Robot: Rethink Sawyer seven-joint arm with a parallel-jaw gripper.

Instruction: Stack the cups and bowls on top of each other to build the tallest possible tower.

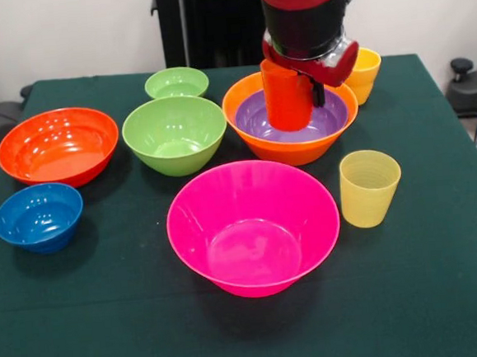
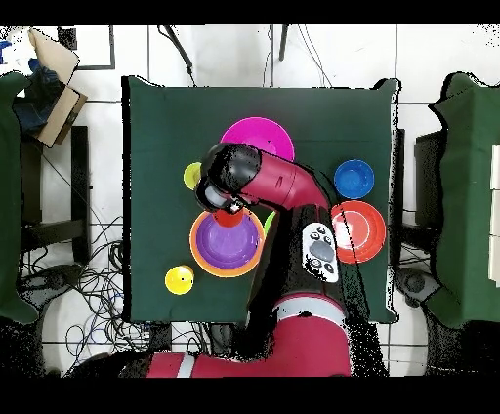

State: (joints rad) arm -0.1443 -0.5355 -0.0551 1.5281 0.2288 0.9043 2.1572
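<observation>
My gripper is shut on the red-orange cup and holds it upright by its rim. The cup's base hangs above the shallow purple bowl, which is nested in the large orange bowl. The cup does not rest on the purple bowl. In the overhead view the gripper covers most of the cup at the edge of the purple bowl. The large pink bowl stands in front of the stack.
A pale yellow cup stands right of the pink bowl, and a yellow cup behind the orange bowl. The medium green bowl, small green bowl, red-orange bowl and blue bowl stand at the left.
</observation>
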